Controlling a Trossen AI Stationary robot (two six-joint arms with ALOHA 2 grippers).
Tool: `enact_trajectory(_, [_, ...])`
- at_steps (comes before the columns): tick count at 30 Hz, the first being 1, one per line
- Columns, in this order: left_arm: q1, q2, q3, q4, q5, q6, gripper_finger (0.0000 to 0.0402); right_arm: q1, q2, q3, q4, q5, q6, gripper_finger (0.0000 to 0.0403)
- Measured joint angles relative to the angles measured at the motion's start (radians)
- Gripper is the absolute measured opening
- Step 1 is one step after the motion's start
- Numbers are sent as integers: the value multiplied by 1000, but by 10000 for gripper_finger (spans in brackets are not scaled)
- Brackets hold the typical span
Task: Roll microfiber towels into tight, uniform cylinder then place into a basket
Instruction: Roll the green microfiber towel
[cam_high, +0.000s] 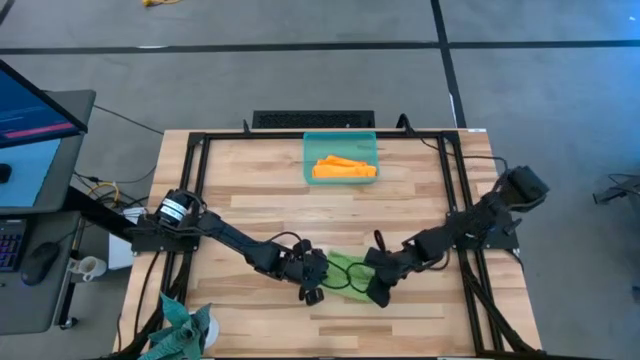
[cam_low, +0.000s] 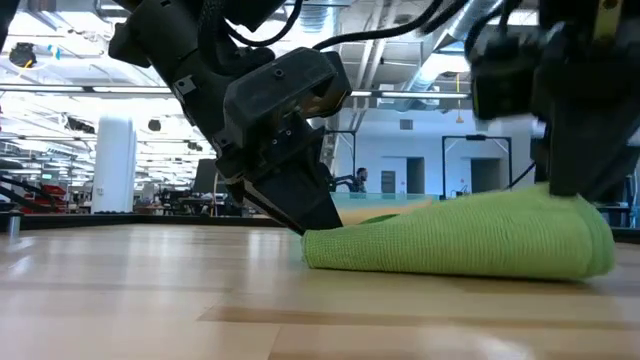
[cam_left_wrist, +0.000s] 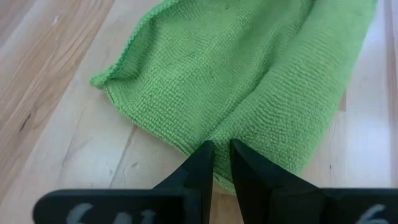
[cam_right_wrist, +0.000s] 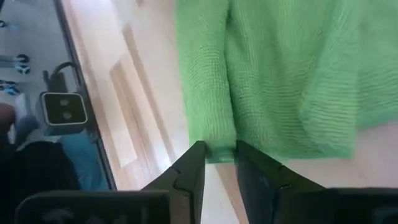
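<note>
Right now your left gripper pinches an end of the half-rolled green towel and your right gripper is over the other end, well in front of the basket; the orange towel already lies inside, so finish rolling and place.

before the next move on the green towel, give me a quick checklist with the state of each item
1. Left gripper on the green towel: ok, fingers nearly closed on a fold at its edge.
2. Right gripper on the towel: fingers straddle the rolled edge; firm pinch cannot tell.
3. Towel rolled tight and even: not ok, one side is rolled, the rest lies loosely folded on the table.
4. Orange towel in the basket: ok.
5. Room left in the basket for the green towel: cannot tell.
</note>
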Motion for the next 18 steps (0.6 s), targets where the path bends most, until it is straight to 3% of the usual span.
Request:
enact_trajectory(5, [-1,0,-1,1,-8,-43,49,83,-67,-5,-18,217,-57,107])
enact_trajectory(12, [-8,1,-1,6,-13,-46,49,231,-4,-10,78,611,-56,107])
enact_trajectory(14, [-8,1,-1,8,-13,-46,49,241,39,-10,157,656,-86,107])
enact_trajectory(18, [-8,1,-1,8,-13,-49,49,233,137,-9,296,631,-156,107])
